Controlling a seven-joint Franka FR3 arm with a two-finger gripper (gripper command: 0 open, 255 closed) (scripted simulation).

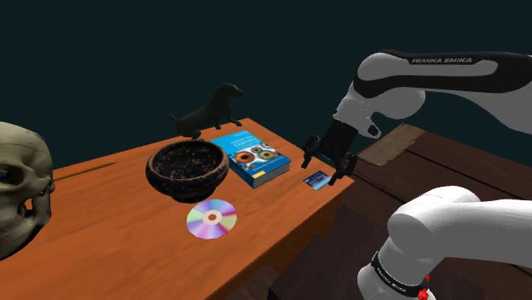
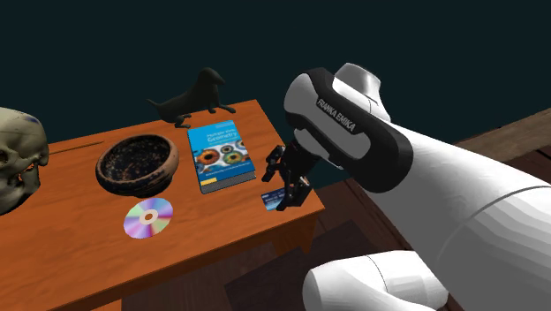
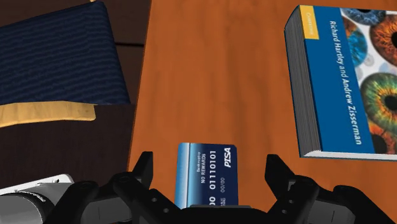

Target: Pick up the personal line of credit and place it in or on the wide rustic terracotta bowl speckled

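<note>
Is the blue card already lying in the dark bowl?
No, the blue card lies on the table near the book, well apart from the dark bowl.

One each: bowl (image 1: 170, 182), card (image 1: 316, 180) (book (image 1: 254, 158), disc (image 1: 211, 219))

A blue book (image 1: 256, 159), a disc (image 1: 211, 219), a dark dog figurine (image 1: 207, 111) and a skull (image 1: 21, 183) share the table (image 1: 102, 247).

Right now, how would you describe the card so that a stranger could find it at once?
Start at the orange table. Near its corner, to the shoulder view's right of the blue book, lies the card, under the open tool. It is the small, thin, dark blue rectangle with white digits, unlike the thick book and the round disc.
</note>
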